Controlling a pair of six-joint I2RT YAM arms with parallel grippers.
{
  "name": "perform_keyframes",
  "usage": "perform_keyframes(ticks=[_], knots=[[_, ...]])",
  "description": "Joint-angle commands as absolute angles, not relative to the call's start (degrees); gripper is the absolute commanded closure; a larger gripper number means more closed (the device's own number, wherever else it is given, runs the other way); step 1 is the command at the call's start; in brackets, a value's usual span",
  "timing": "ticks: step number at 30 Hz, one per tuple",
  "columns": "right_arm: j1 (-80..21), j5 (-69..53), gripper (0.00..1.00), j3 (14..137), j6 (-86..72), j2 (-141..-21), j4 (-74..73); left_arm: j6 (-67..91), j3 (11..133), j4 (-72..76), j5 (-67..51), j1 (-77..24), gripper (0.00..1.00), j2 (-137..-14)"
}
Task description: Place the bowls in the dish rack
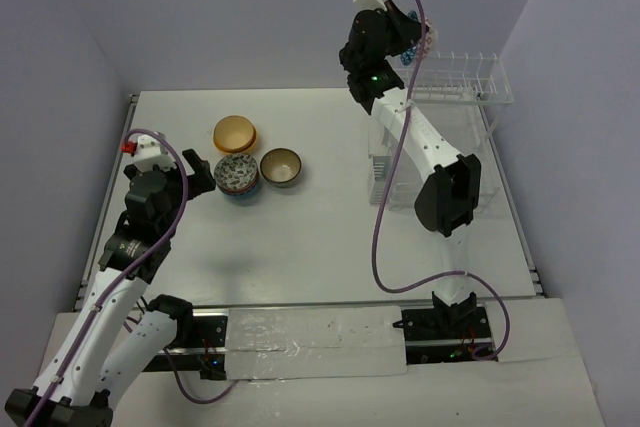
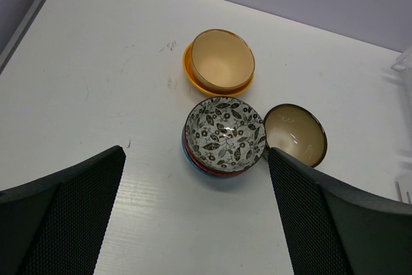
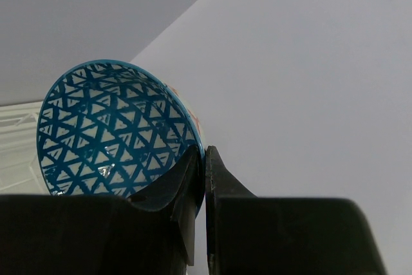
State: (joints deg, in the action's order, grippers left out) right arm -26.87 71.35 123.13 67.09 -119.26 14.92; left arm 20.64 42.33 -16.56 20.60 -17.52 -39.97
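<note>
My right jaws are pinching the rim of the blue triangle-patterned bowl (image 3: 109, 133), one finger inside and one outside, so the bowl stands almost on its edge. I hold it high in the air, at the left end of the raised level of the dish rack (image 1: 478, 87), close to the back wall. As far as I can see, it does not touch the rack.

I judge that the step in hand is to set this bowl between the upright prongs. To do it well, I should turn the bowl's wall in line with a gap of the prong row and come down slowly. I should spread the jaws only when the bowl leans on a prong by itself. The grip is on a thin rim only, so a fast move could make the bowl swing or slip.

My left jaws are spread wide and empty above the tabletop (image 2: 96, 82), near the other bowls. A black-and-white leaf-patterned bowl (image 2: 225, 132) sits on top of a small stack, with a brown-rimmed bowl (image 2: 295, 134) just beside it. Behind them a tan bowl (image 2: 219, 59) is nested in an orange-yellow bowl (image 2: 188, 69).
</note>
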Motion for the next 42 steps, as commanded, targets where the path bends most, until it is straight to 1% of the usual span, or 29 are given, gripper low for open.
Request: perform_keyframes(ticks=[1, 13, 23, 27, 32, 39, 42], knots=[[-26.28, 69.79, 1.0, 126.39, 69.25, -120.58, 19.16, 19.95, 41.92, -14.5, 19.78, -17.75, 0.01, -39.99], [-24.61, 70.22, 1.0, 126.56, 75.67, -126.64, 25.57, 19.78, 42.01, -14.68, 19.78, -17.75, 0.01, -40.43], [-23.47, 70.31, 1.0, 123.84, 75.23, -126.21, 26.02, 19.69, 42.01, -14.59, 19.69, -17.75, 0.01, -40.87], [-23.73, 70.66, 1.0, 120.69, 76.02, -125.51, 26.98, 19.69, 42.01, -14.5, 19.69, -17.75, 0.01, -40.96], [-24.52, 70.49, 1.0, 116.02, 82.35, -124.63, 34.71, 19.69, 42.01, -14.5, 19.6, -17.75, 0.01, -40.69], [-25.4, 70.84, 1.0, 115.4, 78.58, -123.58, 29.98, 19.6, 41.92, -14.5, 19.69, -17.75, 0.01, -39.9], [-25.66, 70.84, 0.92, 115.31, 77.7, -123.57, 28.83, 19.6, 41.92, -14.41, 19.51, -17.75, 0.01, -39.73]])
